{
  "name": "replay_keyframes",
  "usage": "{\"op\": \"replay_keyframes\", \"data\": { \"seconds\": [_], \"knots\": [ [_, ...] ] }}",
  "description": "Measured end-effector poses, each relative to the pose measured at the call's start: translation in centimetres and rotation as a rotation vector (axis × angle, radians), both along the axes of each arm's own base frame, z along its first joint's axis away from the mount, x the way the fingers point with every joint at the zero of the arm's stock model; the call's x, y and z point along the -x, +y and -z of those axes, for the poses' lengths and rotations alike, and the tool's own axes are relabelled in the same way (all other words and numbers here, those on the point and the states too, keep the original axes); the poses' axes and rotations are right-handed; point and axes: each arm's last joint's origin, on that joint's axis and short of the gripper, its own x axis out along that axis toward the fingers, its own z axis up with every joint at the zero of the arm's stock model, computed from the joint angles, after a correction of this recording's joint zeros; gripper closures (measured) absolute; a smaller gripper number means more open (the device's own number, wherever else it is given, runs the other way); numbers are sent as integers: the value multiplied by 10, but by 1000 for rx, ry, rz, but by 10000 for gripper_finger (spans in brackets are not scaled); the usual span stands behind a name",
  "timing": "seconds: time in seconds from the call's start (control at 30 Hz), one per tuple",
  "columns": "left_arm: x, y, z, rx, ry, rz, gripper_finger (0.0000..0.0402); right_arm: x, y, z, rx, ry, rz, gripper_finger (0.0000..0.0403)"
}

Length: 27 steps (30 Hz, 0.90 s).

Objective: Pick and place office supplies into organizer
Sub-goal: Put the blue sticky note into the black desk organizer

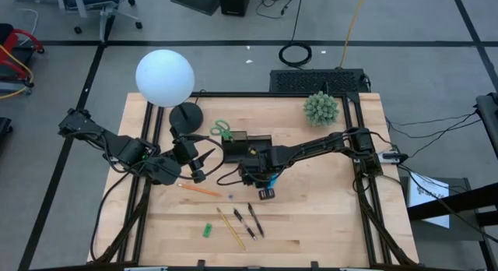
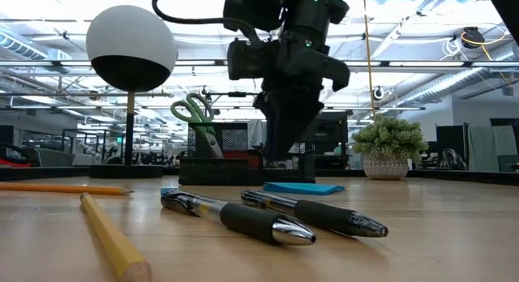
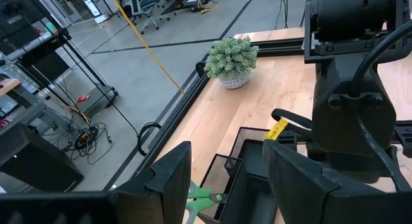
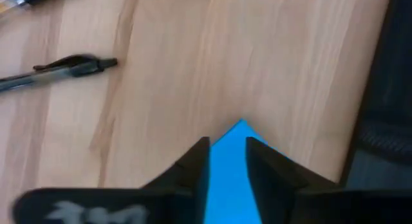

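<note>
The black organizer (image 1: 243, 145) stands mid-table, and green-handled scissors (image 1: 222, 131) stick up out of its left end. The blue sticky pad (image 4: 239, 130) lies flat on the wood just near of it. My right gripper (image 4: 228, 158) points steeply down over the pad, its fingers a little apart; in the low view its tips (image 2: 280, 152) stand above the pad (image 2: 302, 187). My left gripper (image 3: 225, 185) hangs half open and raised, left of the organizer (image 3: 248, 179), with nothing in it. An orange pencil (image 1: 198, 190), a yellow pencil (image 1: 231, 228), two pens (image 1: 247, 221) and a green eraser (image 1: 208, 230) lie nearer the front edge.
A lamp with a white globe (image 1: 165, 78) and a round black base (image 1: 187, 115) stands at the far left. A potted green plant (image 1: 321, 107) is at the far right. Black rails (image 1: 366, 185) frame the table; bare wood lies to the right of the pad.
</note>
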Motion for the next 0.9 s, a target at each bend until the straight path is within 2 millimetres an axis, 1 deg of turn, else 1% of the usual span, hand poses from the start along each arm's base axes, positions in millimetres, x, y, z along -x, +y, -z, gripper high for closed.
{"op": "replay_keyframes", "data": {
  "seconds": [0.1, 0.2, 0.27, 0.37, 0.47, 0.6, 0.77, 0.9],
  "knots": [
    [0, 0, 0, 0, 0, 0, 206, -4, 2, -1, 6, -51, -30, 262],
    [0, 0, 0, 0, 0, 0, 206, -8, 3, -3, -3, -90, -25, 225],
    [0, 0, 0, 0, 0, 0, 206, -8, 3, -3, -4, -92, -25, 207],
    [0, 0, 0, 0, 0, 0, 206, -8, 3, 1, -1, -76, -24, 192],
    [0, 0, 0, 0, -1, 0, 206, -6, 3, 9, 2, -73, -31, 189],
    [0, 0, 0, 1, -2, 0, 206, -2, 2, 20, 4, -65, -35, 197],
    [0, 0, 0, 2, -5, 0, 206, 0, -1, 24, 11, -55, -37, 208],
    [0, 0, -1, 4, -9, 0, 206, -2, -4, 27, 16, -92, -45, 214]
  ]
}}
